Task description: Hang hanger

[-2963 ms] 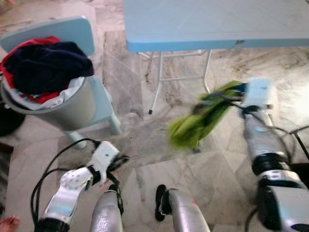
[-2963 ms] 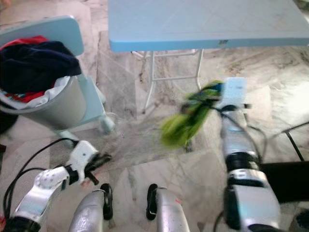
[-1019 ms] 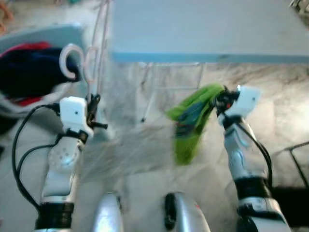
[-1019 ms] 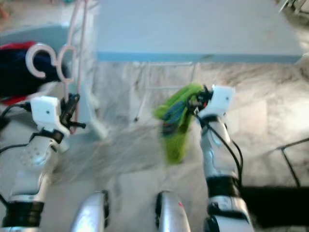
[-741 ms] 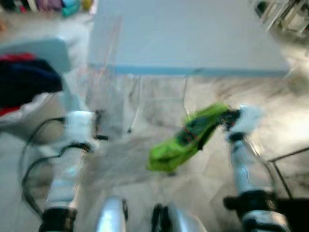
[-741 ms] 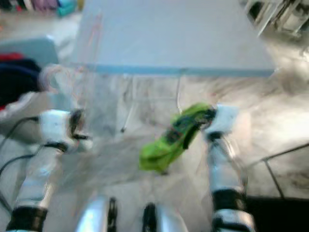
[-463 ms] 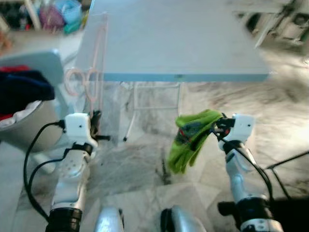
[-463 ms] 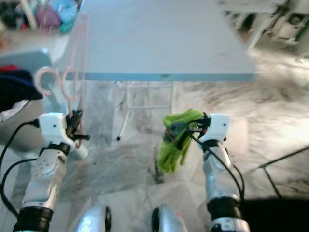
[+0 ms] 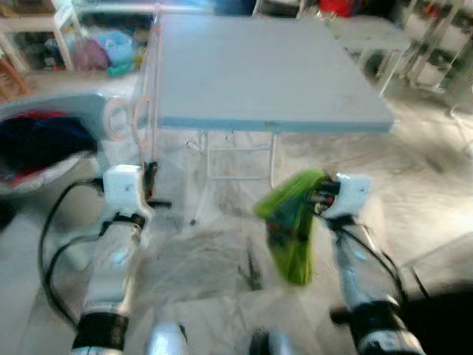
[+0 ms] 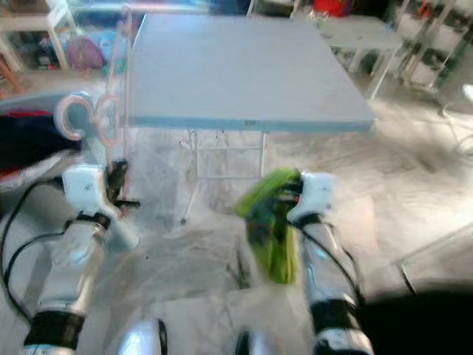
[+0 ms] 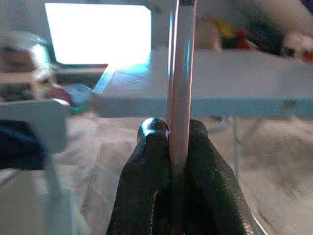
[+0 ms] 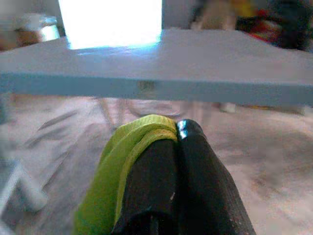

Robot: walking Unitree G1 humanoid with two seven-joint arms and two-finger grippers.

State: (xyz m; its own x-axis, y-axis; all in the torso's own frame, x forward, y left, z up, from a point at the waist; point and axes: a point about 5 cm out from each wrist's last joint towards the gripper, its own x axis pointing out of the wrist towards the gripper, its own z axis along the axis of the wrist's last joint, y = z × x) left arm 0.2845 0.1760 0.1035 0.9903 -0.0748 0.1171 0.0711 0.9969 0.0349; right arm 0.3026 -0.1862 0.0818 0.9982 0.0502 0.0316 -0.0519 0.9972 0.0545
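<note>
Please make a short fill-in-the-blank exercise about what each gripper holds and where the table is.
The left gripper is shut on a pink ____.
The right gripper is shut on a ____ cloth.
The table stands ____ the robot.
The tabletop's colour is light ____.

Missing words: hanger; green; in front of; blue

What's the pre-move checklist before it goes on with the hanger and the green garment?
1. Left gripper shut on pink hanger: ok.
2. Right gripper shut on green garment: ok.
3. Garment clear of floor: ok, it hangs free.
4. Blue table top bare ahead: ok.
5. Garment on hanger: not ok, the two are held apart.
6. Rail or rack to hang on: cannot tell.
</note>
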